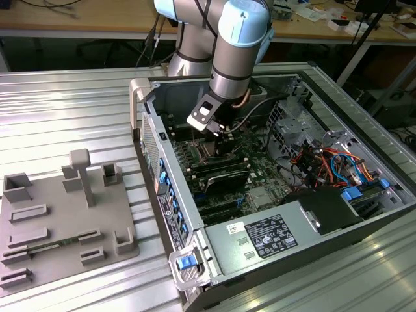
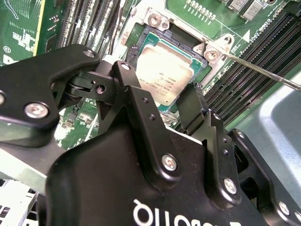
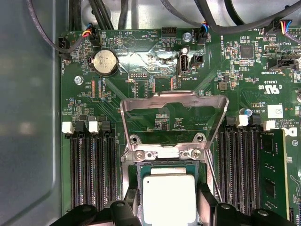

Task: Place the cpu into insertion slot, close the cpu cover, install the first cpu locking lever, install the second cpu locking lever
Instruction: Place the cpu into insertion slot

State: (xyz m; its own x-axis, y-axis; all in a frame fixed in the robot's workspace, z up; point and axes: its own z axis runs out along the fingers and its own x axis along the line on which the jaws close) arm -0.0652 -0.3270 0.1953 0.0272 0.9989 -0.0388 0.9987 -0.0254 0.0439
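The cpu, a square chip with a dull silver top, lies in the insertion slot on the green motherboard. My gripper hangs just above the slot, and its black fingers sit against two opposite edges of the cpu, shut on it. The cpu cover, a thin silvery frame with a large cut-out, stands swung open beyond the slot. A thin metal locking lever sticks out loose beside the slot's rim. In the exterior view my gripper reaches down into the open computer case.
Long black memory slots flank the socket, with a green module in one. Cables and a power supply crowd the case at the exterior view's right. A grey fixture plate lies on the ribbed table outside the case.
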